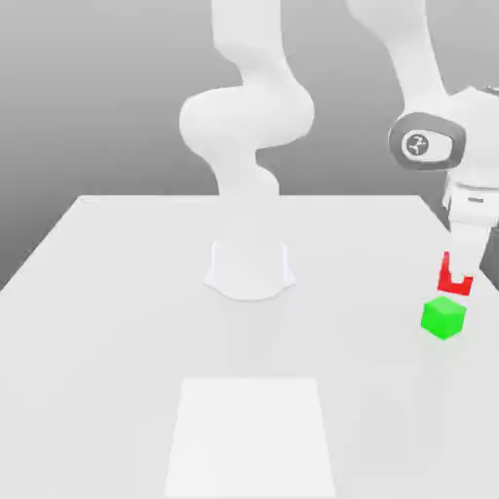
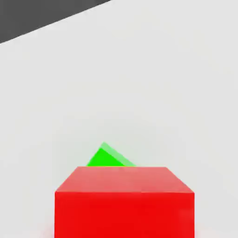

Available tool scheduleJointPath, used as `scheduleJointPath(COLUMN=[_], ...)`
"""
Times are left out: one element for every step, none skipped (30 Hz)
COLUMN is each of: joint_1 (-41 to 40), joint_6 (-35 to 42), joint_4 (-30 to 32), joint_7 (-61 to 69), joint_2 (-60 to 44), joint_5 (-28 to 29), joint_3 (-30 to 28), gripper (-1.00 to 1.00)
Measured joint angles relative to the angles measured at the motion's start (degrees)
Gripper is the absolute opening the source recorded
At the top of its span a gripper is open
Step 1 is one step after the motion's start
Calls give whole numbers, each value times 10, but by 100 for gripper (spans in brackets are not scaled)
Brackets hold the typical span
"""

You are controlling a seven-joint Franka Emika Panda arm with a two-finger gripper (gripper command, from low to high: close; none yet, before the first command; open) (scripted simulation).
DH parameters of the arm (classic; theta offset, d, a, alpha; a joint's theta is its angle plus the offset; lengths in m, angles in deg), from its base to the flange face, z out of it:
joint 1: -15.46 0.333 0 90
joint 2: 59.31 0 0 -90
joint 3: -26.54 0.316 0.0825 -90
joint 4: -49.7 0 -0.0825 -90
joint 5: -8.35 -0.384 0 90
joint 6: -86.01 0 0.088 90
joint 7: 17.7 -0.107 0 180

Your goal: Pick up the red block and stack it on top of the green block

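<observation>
The red block (image 1: 455, 286) is gripped by the tool (image 1: 462, 277), and the broad bench (image 1: 127, 322) bears the green block (image 1: 443, 318). The red one hangs just above, likely kept clear so it can be centred before lowering.

One red block (image 1: 455, 286), one green block (image 1: 443, 318), one arm (image 1: 248, 127).
</observation>
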Motion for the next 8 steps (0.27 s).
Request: scheduleJointPath(joint_1=[-2,-4,-3,0,6,11,11,11], joint_6=[-9,-18,-27,-37,-46,-55,-55,-55], joint_4=[0,0,0,1,1,1,1,1], joint_7=[-11,-22,-35,-46,-58,-70,-70,-70], joint_2=[-11,-22,-33,-44,-55,-66,-66,-66], joint_5=[15,31,48,65,82,99,99,99], joint_3=[-1,-3,-7,-13,-22,-30,-30,-30], gripper=[-100,-100,-100,-100,-100,100,100,100])
